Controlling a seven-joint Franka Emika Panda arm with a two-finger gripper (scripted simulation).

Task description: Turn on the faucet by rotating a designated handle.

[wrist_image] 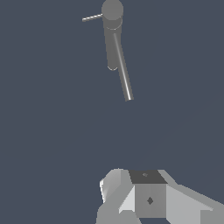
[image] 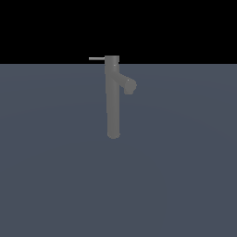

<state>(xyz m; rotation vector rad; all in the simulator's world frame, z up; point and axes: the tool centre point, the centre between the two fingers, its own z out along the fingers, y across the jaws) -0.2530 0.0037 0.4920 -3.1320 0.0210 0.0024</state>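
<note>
The faucet (image: 113, 102) is a tall dull-grey column standing on the grey-blue floor, with a stubby angled spout (image: 128, 85) branching toward the exterior view's right near its top. The handle (image: 96, 59) is a thin light-grey rod sticking out level from the top cap toward the exterior view's left. In the wrist view the faucet (wrist_image: 112, 13) is seen from above and far off, and the handle (wrist_image: 92, 17) juts from its cap. Only pale blocky parts of my gripper (wrist_image: 131, 197) show, well apart from the faucet. Its fingertips are cut off by the frame edge. The gripper does not appear in the exterior view.
A flat grey-blue floor (image: 185, 176) spreads all around the faucet, with a black background above its far edge. No other objects show.
</note>
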